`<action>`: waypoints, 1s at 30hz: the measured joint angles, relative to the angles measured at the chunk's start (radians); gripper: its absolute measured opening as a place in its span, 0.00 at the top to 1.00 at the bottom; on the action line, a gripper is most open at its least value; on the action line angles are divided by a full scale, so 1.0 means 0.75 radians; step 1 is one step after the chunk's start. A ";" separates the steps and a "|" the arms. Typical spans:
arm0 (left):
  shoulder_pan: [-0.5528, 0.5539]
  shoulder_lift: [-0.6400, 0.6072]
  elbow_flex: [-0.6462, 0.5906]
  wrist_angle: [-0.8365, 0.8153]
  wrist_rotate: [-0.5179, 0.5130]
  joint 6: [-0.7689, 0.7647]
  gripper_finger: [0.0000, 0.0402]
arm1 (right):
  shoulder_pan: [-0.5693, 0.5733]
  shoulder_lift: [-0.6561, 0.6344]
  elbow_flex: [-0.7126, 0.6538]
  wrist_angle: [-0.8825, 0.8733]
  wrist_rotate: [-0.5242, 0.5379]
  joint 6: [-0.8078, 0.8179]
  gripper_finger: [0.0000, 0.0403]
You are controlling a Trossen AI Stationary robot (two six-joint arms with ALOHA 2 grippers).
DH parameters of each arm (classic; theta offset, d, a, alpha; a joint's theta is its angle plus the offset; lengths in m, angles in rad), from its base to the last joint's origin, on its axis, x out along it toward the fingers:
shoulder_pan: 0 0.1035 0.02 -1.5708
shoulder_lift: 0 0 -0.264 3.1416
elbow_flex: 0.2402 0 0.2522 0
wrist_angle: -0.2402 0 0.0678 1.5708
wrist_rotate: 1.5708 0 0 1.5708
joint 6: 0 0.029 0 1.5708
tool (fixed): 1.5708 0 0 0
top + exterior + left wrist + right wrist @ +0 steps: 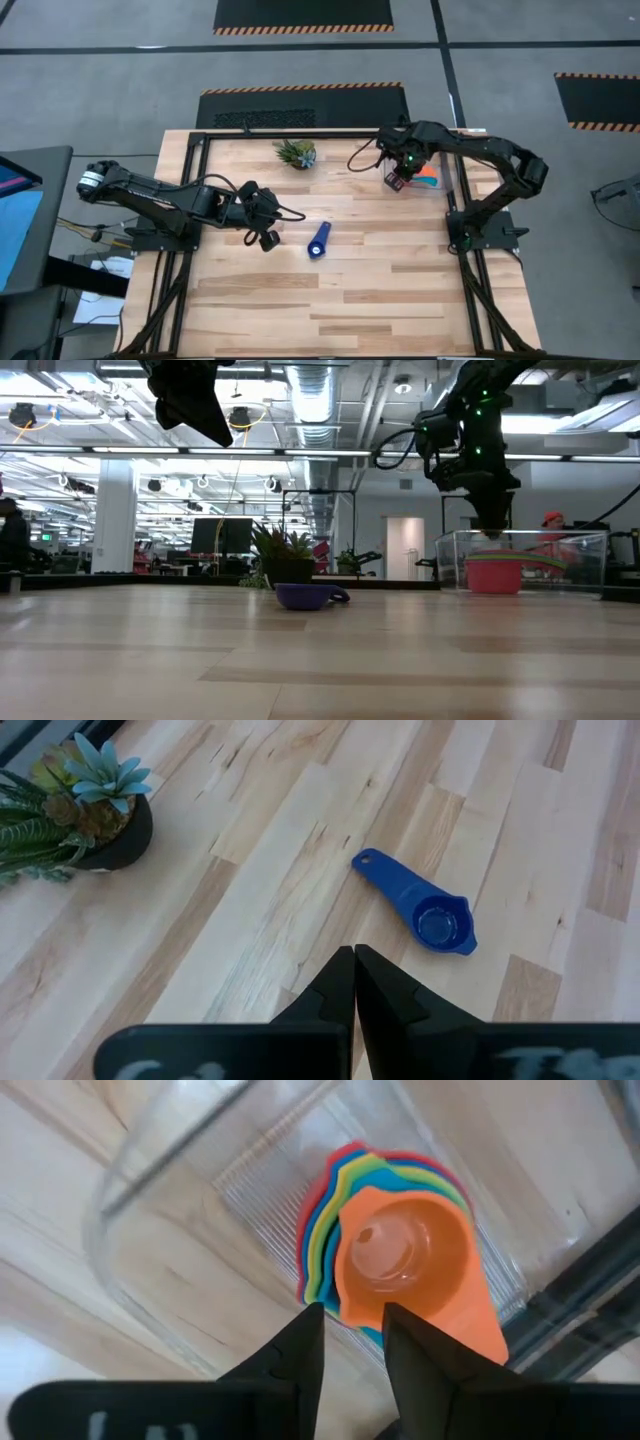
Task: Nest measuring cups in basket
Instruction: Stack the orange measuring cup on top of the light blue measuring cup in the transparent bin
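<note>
Where the wooden bench (350, 290) sits in an open workshop, blue cup (318, 242) beside plant (297, 153), left hand (354, 982) clenched empty, right hand (352, 1342) released above nested cups (395, 1250) in basket (160, 1270).

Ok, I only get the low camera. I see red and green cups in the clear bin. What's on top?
Observer: The right wrist view shows an orange measuring cup on top of the stack, open side up, in the basket.
Operator: Is the right arm holding it?
Observer: It doesn't look like it. The right gripper has its fingers apart just above the orange cup's rim.
Operator: And is the left arm grabbing the blue one on the table?
Observer: No. The left gripper is shut on nothing, and in the high view it sits beside the blue measuring cup without touching it.
</note>
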 joint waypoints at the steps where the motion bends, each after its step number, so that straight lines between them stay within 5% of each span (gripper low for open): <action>1: 0.000 0.000 0.000 0.001 0.000 0.000 1.00 | -0.003 0.000 0.024 -0.016 -0.013 0.022 0.69; 6: 0.000 0.000 0.000 0.001 -0.001 0.002 1.00 | 0.003 -0.001 0.170 -0.137 -0.015 0.101 0.72; 10: 0.000 0.000 0.000 0.002 0.005 0.005 1.00 | -0.002 -0.002 0.209 -0.195 0.150 0.124 0.73; 30: 0.000 0.000 0.000 0.003 0.028 -0.002 1.00 | -0.346 -0.002 -0.090 -0.021 0.118 0.196 0.73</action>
